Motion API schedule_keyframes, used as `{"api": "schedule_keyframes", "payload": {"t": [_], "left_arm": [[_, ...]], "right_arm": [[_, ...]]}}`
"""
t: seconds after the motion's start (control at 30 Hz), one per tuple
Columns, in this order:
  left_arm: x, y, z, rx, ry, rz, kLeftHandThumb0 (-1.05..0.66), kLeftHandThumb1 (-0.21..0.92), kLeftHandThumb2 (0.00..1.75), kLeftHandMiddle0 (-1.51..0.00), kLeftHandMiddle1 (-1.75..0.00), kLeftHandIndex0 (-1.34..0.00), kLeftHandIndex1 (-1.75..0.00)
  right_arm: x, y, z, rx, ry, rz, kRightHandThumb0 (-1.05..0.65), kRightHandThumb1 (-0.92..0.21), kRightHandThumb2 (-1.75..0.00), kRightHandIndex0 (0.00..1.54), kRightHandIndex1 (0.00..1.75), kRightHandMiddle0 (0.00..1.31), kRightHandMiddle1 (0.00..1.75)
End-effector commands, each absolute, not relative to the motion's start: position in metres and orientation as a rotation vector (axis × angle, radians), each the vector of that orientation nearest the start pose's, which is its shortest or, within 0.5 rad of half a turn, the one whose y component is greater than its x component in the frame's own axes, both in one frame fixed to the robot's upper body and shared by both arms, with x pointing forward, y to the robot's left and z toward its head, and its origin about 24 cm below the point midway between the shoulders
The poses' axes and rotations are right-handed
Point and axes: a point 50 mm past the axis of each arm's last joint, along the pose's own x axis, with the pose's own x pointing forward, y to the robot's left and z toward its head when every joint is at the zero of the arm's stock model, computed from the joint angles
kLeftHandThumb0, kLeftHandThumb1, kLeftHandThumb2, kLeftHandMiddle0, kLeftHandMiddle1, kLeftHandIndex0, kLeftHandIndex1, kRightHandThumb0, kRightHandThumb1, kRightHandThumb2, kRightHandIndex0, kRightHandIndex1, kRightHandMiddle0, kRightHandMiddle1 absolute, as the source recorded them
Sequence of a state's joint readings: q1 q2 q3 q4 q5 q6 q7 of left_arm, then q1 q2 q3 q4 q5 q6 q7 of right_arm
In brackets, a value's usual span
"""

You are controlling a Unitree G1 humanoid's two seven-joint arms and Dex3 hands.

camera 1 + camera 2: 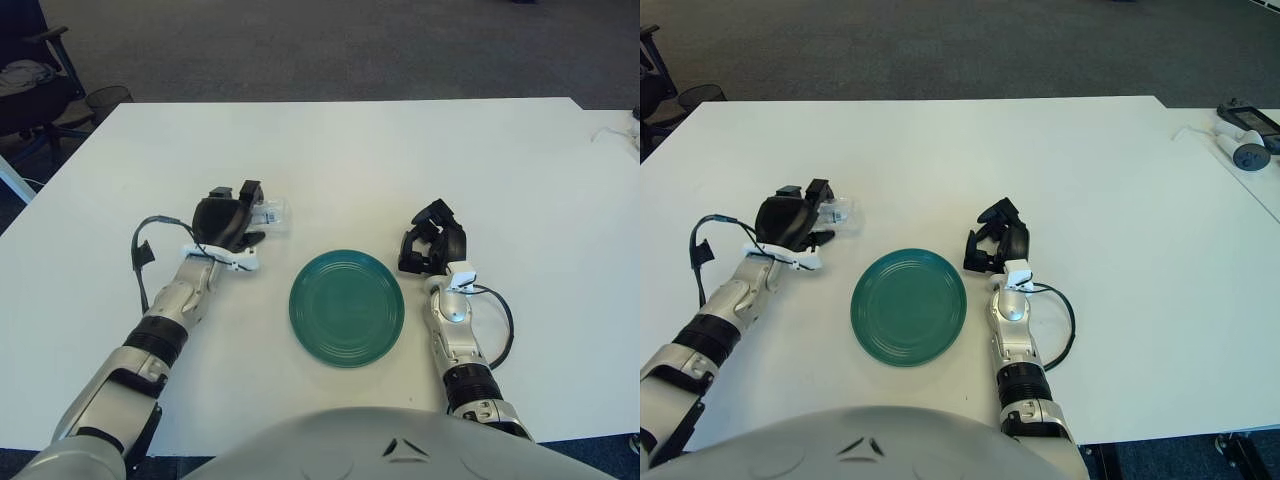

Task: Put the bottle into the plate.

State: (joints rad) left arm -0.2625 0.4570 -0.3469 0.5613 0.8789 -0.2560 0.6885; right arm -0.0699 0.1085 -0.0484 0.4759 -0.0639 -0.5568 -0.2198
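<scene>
The left hand (226, 221) hides most of the clear bottle (270, 213); only 1 end shows.

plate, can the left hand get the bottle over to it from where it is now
Probably yes. The left hand holds the clear bottle just left of the green plate, and only bare table shows between them. The right hand is at the plate's right side.
</scene>
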Motion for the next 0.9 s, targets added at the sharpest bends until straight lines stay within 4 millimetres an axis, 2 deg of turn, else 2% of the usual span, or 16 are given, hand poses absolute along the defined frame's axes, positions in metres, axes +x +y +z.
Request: {"api": "schedule_keyframes", "payload": {"t": [0.0,0.4,0.7,0.77,0.87], "left_arm": [[0.280,0.202,0.024,1.238,-0.469,0.109,-0.47,0.31,1.32,-1.20,-1.75,-0.61,-1.75],[0.282,0.199,0.026,1.209,-0.524,0.122,-0.47,0.31,1.32,-1.21,-1.75,-0.61,-1.75],[0.286,0.199,0.041,1.181,-0.546,0.110,-0.46,0.32,1.30,-1.20,-1.75,-0.60,-1.75],[0.290,0.199,0.050,1.175,-0.560,0.111,-0.46,0.33,1.30,-1.19,-1.75,-0.60,-1.75],[0.297,0.197,0.083,1.145,-0.629,0.113,-0.46,0.33,1.30,-1.19,-1.75,-0.59,-1.75]], "right_arm": [[0.218,-0.145,-0.042,0.066,0.077,-0.275,0.00,-0.06,-1.58,0.82,1.66,0.58,1.75],[0.217,-0.145,-0.042,0.044,0.086,-0.294,0.00,-0.06,-1.58,0.83,1.65,0.58,1.75],[0.217,-0.145,-0.042,0.062,0.084,-0.275,0.00,-0.06,-1.58,0.84,1.64,0.58,1.75],[0.217,-0.145,-0.043,0.059,0.083,-0.278,0.00,-0.06,-1.58,0.84,1.64,0.58,1.75],[0.218,-0.145,-0.043,0.051,0.086,-0.281,0.00,-0.06,-1.57,0.84,1.63,0.58,1.75]]}}
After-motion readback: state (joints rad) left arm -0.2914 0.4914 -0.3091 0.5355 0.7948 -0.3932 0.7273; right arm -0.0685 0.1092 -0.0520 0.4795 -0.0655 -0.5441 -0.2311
